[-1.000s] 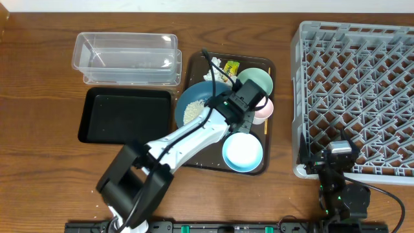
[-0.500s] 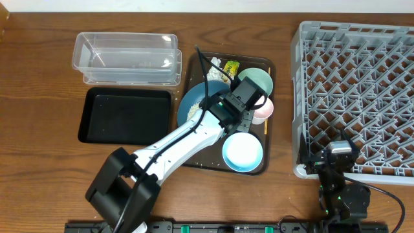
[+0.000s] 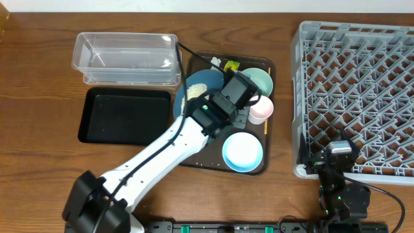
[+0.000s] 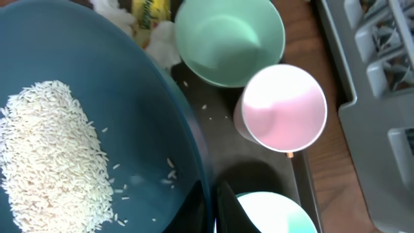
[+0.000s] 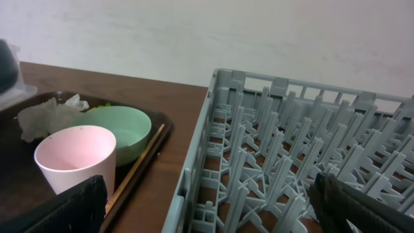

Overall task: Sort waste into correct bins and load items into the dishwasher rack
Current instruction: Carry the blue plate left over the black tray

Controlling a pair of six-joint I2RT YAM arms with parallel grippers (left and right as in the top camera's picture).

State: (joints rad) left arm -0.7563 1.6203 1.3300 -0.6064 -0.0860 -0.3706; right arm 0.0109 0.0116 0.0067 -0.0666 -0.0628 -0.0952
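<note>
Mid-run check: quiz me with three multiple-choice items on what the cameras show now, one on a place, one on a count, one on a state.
1. Where does the rice lie?
A) in the clear tub
B) on the dark blue plate
C) in the black tray

2. How many bowls stand on the brown serving tray?
A) two
B) one
C) four

3. How is the left gripper?
A) open
B) shut on the wooden stick
C) shut on the plate's rim

Answers:
1 B, the grains heap on the plate in the left wrist view.
2 A, only the mint green bowl and the light blue bowl are there.
3 C, its fingers pinch the rim.
</note>
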